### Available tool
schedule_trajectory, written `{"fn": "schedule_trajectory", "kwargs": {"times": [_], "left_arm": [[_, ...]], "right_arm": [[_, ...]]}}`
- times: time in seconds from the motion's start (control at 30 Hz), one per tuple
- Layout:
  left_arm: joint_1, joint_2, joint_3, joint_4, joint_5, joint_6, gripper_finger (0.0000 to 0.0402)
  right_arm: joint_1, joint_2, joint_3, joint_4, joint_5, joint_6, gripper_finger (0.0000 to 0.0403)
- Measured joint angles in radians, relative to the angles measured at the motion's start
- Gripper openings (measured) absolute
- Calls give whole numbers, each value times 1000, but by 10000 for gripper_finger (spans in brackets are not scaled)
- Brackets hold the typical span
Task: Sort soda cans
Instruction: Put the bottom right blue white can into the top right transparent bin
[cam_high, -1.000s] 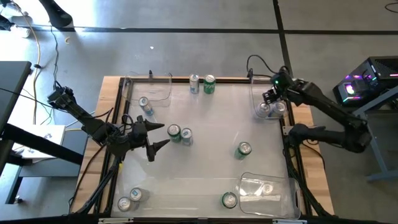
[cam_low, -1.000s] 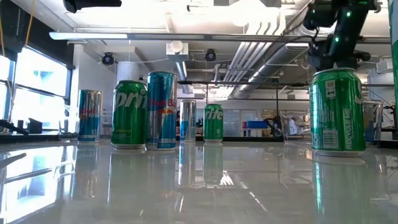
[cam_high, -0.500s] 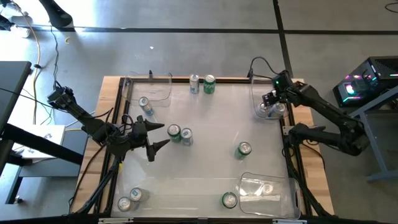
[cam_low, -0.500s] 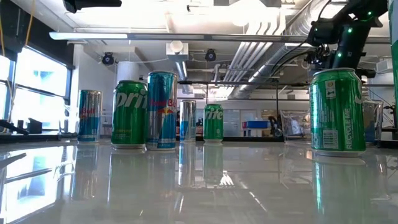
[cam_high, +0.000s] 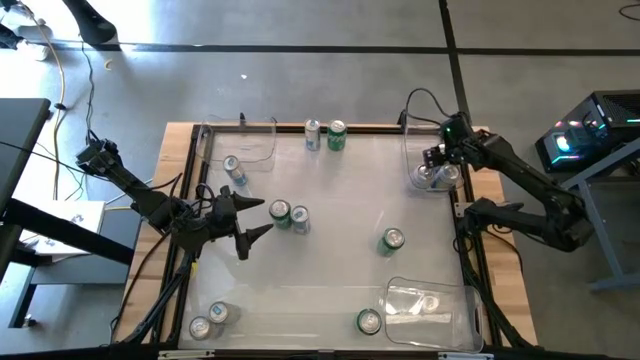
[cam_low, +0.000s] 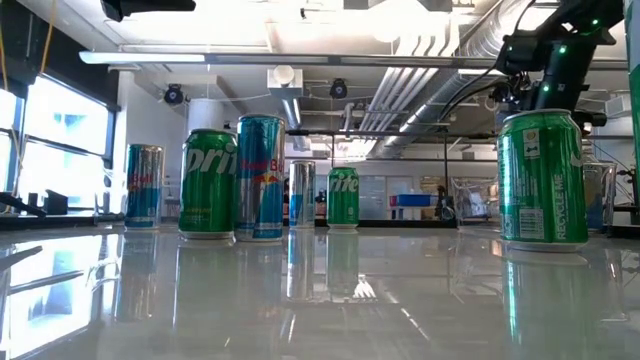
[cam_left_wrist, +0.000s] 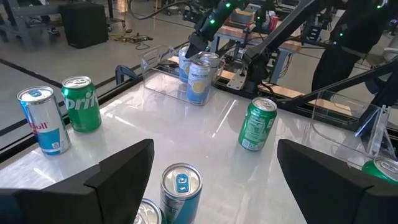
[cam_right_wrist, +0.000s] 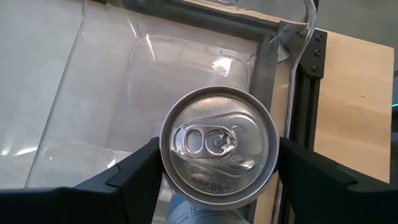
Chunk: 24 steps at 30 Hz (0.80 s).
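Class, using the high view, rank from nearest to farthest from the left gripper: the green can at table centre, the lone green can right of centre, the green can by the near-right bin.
1. Centre green can, beside the left gripper.
2. Right-of-centre green can.
3. Green can by the clear plastic bin, near-right corner.

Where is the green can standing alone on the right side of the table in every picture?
High view: the green can is right of centre.
Low view: biggest, at right.
Left wrist view: near the middle.
Right wrist view: not in it.
Shared landmark: the clear bin under the right gripper.
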<state>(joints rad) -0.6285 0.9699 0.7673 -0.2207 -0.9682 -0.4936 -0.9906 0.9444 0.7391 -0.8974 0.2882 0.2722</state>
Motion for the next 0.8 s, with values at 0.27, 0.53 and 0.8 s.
{"fn": "schedule_trajectory", "kwargs": {"times": [0.27,0.53,0.8], "left_arm": [[0,0,0,0,0,-1,334],[0,0,0,0,0,-1,334],[0,0,0,0,0,-1,334]], "right_arm": [[-9,72,5,8,-9,-9,278],[-10,113,5,11,-9,-24,280],[-11,113,3,14,-17,-42,293]]}}
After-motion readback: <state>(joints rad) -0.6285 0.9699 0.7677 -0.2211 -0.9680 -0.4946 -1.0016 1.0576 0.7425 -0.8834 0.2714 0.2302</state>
